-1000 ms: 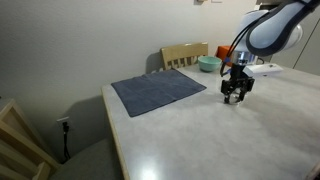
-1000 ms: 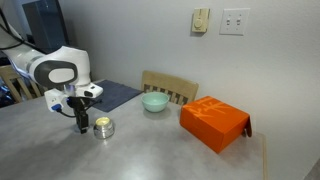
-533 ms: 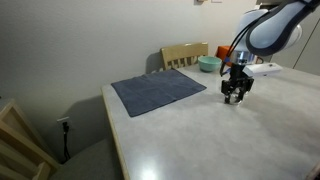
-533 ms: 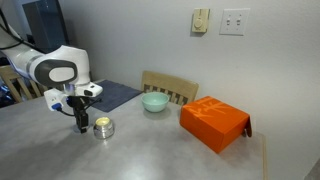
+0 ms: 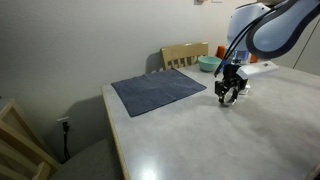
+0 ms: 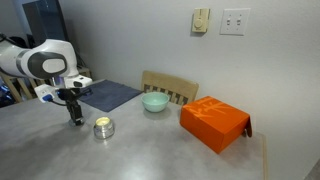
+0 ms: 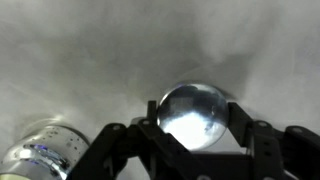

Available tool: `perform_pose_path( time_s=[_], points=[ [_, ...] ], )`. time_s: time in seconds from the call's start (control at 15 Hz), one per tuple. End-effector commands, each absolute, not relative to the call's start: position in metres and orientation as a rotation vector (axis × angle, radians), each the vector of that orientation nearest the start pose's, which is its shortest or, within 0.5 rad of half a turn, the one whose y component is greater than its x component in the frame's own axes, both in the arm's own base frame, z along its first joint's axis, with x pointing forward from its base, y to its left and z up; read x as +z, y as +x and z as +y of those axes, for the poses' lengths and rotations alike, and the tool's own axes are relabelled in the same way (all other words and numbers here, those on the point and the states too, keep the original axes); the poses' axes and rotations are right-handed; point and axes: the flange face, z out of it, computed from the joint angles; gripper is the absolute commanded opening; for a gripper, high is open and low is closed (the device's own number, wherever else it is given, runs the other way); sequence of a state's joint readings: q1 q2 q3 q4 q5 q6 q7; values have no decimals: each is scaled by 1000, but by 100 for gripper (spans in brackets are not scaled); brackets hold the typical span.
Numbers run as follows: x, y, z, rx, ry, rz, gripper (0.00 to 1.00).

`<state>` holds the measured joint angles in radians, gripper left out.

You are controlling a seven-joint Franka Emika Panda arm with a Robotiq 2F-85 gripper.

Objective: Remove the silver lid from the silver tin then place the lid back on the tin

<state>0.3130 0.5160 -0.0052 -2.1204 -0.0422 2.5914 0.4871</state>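
Note:
My gripper [image 6: 75, 119] [image 5: 227, 98] hangs just above the grey table and is shut on the silver lid [image 7: 194, 113], a round shiny disc held edge to edge between the two fingers. The silver tin [image 6: 102, 127] stands open on the table a short way beside the gripper, its inside looking yellowish. In the wrist view the tin [image 7: 42, 158] shows at the lower left, apart from the lid. In an exterior view the lid is too small to make out in the jaws.
A teal bowl [image 6: 154, 102] [image 5: 208, 64] stands behind the tin near a wooden chair back [image 5: 184, 54]. An orange box [image 6: 213, 122] lies further along the table. A dark blue cloth [image 5: 158, 90] lies on the table [image 5: 200, 140] beside the gripper.
The arm has shifted sideways and slightly up, carrying the lid further from the tin. The tin has not moved.

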Motion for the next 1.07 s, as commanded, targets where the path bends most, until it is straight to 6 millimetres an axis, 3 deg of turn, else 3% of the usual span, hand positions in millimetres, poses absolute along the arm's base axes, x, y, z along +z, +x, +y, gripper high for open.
perform_pose_path(
  time_s=[0.0, 0.27, 0.47, 0.67, 1.0],
  points=[
    [201, 538, 184, -61, -3196, 232, 44],
    [250, 534, 187, -233, -3175, 314, 44],
    [283, 529, 174, -338, -3139, 423, 44],
    [306, 521, 149, -406, -3081, 554, 44],
    [320, 502, 89, -500, -2959, 792, 44]
  ],
)
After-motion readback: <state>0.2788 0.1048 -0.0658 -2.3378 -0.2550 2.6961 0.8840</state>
